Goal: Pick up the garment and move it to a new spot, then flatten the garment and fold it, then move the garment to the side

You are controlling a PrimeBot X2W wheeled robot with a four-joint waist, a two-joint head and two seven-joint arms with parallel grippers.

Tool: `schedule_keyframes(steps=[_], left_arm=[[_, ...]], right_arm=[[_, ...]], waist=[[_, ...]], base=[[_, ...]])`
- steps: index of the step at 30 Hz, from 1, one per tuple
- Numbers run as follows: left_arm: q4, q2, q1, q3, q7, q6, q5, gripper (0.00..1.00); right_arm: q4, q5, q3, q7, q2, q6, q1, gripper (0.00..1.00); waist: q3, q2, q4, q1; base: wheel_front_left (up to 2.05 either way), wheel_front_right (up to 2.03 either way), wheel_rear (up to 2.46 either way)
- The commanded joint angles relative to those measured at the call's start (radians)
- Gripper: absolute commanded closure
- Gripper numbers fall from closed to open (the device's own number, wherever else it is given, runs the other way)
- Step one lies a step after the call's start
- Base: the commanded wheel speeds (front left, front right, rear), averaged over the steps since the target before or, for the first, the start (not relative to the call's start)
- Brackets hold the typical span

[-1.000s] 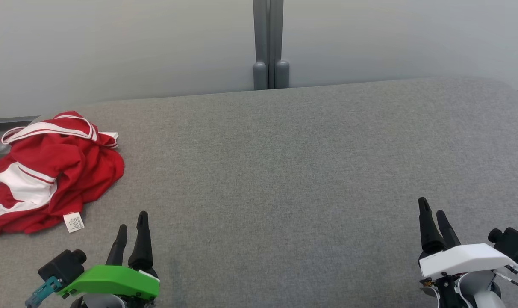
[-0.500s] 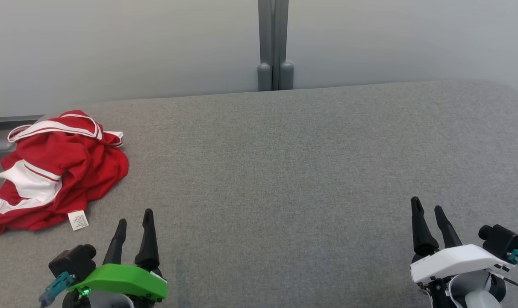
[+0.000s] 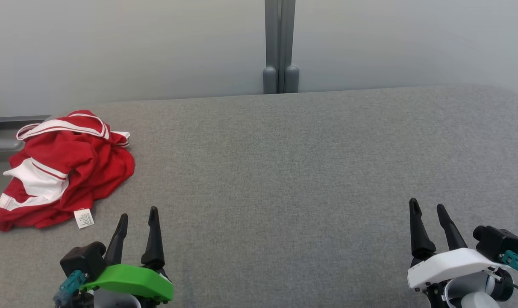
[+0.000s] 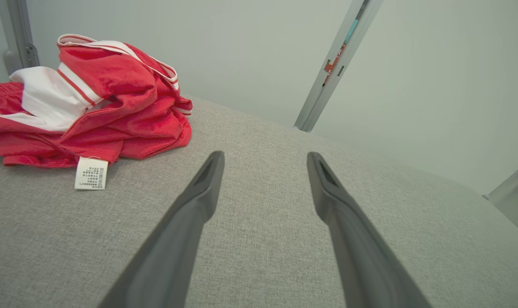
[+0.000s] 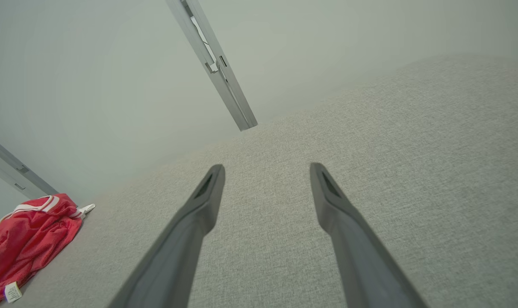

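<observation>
- Garment (image 3: 66, 171): red with white bands, a crumpled heap at the far-left edge of the grey desk (image 3: 284, 171). Its care label (image 3: 84, 218) pokes out on the near side.
- Change over the last second: the whole head view slides, so heap and wall post (image 3: 280, 42) drift right together. That is camera motion. The garment's folds and its place on the desk are the same.
- My read: the robot is turning toward the heap. The pick-up hasn't started and no task step is done.
- Left end effector (image 3: 138, 214): fingers spread apart, nothing between them, low over bare desk. It is near the heap's near-right corner, not touching. The left wrist view puts the garment up and left of the fingertips.
- Right end effector (image 3: 426, 204): fingers also apart and empty, at the near right, well apart from the garment.
- Both arms sit low at the near edge, fingers pointing away toward the wall.
- Next call: the left arm needs to swing left and forward to reach the heap.
</observation>
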Motion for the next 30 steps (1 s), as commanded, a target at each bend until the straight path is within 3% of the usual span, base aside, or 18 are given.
schedule_keyframes(steps=[1,11,22,30], left_arm=[[-0.009,0.01,-0.011,-0.005,-0.01,0.003,0.031,0.0],[-0.002,0.007,-0.001,-0.008,-0.034,0.01,0.106,0.0],[0.04,-0.007,0.013,-0.001,-0.057,0.002,0.091,0.0],[0.057,-0.007,0.012,-0.016,-0.072,0.015,0.161,0.0]], right_arm=[[-0.011,-0.031,-0.001,-0.012,-0.005,0.006,0.001,0.0],[-0.008,-0.118,0.004,-0.034,-0.006,0.006,0.012,0.0],[0.001,-0.153,-0.002,-0.058,-0.007,0.007,0.022,0.0],[0.0,-0.216,0.004,-0.075,-0.008,0.007,0.03,0.0]], waist=[[-0.001,0.0,0.001,0.0],[-0.011,0.0,0.008,0.0],[-0.028,0.0,0.015,0.0],[-0.035,0.0,0.019,0.0]], base=[[0.0,0.0,0.0],[0.0,0.0,0.0],[0.0,0.0,0.0],[0.0,0.0,0.0]])
